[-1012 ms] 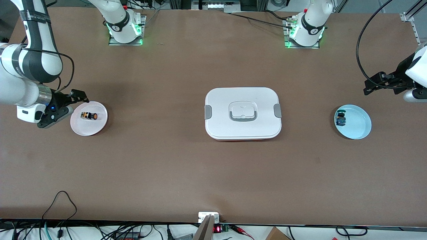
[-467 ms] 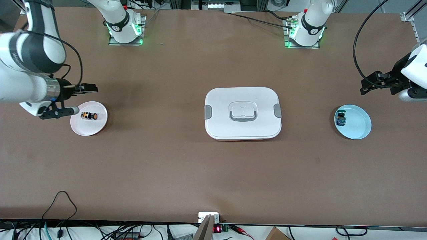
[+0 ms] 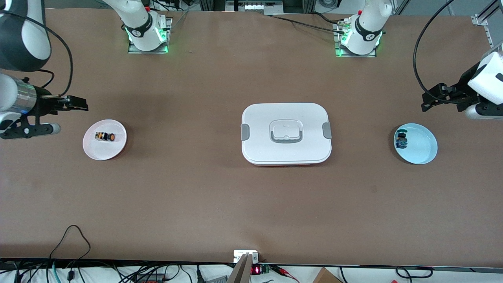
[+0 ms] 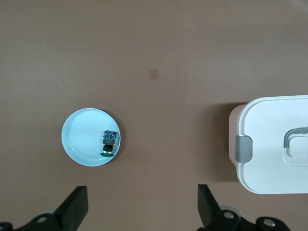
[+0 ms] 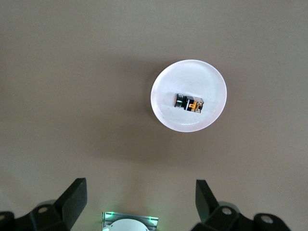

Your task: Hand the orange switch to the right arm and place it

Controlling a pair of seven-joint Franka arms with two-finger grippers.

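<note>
- Front view: the orange switch point(image 3: 105, 136) lies on its side in a white dish point(image 3: 118, 147) toward the right arm's end of the tabletop point(image 3: 196, 196), already placed, so by my reckoning pickup, handover and placing are all done. The right pincer point(image 3: 55, 116) hovers beside that dish, spread wide, empty. The left pincer point(image 3: 440, 97) hangs near a blue dish point(image 3: 426, 151) holding a blue switch point(image 3: 401, 140). A closed white box point(image 3: 286, 133) sits between the dishes.
- Left wrist view: the left pincer point(image 4: 143, 208) is wide apart, gripping nothing, looking down on the blue dish point(image 4: 79, 139) and the box point(image 4: 274, 144).
- Right wrist view: the right pincer point(image 5: 140, 201) gapes wide, well above the orange switch point(image 5: 189, 103).
</note>
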